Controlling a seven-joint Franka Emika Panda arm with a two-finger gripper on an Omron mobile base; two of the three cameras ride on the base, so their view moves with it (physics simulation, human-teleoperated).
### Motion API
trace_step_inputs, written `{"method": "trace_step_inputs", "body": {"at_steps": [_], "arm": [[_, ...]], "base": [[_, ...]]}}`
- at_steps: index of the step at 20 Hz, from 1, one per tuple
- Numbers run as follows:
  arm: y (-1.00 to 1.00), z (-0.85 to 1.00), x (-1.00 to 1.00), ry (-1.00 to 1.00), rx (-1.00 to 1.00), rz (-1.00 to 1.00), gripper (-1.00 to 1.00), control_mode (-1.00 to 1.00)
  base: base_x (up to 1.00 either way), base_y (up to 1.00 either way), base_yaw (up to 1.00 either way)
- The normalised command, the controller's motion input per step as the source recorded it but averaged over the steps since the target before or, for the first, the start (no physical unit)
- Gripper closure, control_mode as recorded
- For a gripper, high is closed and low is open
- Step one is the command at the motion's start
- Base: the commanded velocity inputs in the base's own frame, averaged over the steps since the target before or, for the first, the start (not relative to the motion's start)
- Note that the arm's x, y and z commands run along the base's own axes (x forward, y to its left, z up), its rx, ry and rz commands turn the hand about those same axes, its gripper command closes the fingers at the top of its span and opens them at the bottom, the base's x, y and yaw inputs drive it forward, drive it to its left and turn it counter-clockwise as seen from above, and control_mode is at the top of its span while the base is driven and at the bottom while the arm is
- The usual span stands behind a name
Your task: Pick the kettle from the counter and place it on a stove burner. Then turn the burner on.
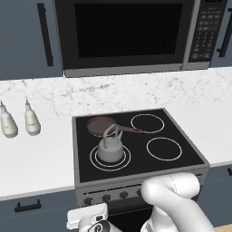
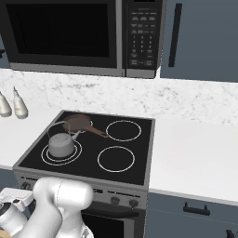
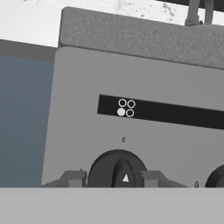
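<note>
The grey kettle [image 1: 110,147] [image 2: 61,144] stands upright on the front-left stove burner [image 1: 94,161] [image 2: 45,157], a double white ring on the black cooktop. Its wire handle [image 3: 199,13] shows at the top of the hand view. My gripper [image 3: 113,178] is low at the stove's front panel, with its two fingertips [image 3: 72,178] pressed against either side of a dark round knob [image 3: 118,168]. Above the knob, a four-circle mark [image 3: 126,108] has its lower-left dot filled. The white counter [image 1: 36,154] [image 2: 195,158] flanks the stove.
A brown frying pan [image 1: 100,124] [image 2: 78,122] lies on the rear-left burner behind the kettle. Two white bottles [image 1: 8,122] [image 2: 19,107] stand on the left counter. More knobs [image 1: 123,195] line the stove front. A microwave [image 1: 127,31] hangs above.
</note>
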Motion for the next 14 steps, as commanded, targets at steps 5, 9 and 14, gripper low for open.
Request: {"method": "trace_step_inputs", "body": {"at_steps": [5, 9, 14], "arm": [[0.01, 0.00, 0.03, 0.00, -0.04, 0.00, 1.00, -1.00], [0.18, 0.00, 0.00, 0.03, -0.28, 0.04, 1.00, -1.00], [0.34, 0.00, 0.01, 0.11, -0.38, 0.02, 1.00, -1.00]], "base": [[0.00, 0.00, 0.00], [0.00, 0.00, 0.00], [0.00, 0.00, 0.00]]}}
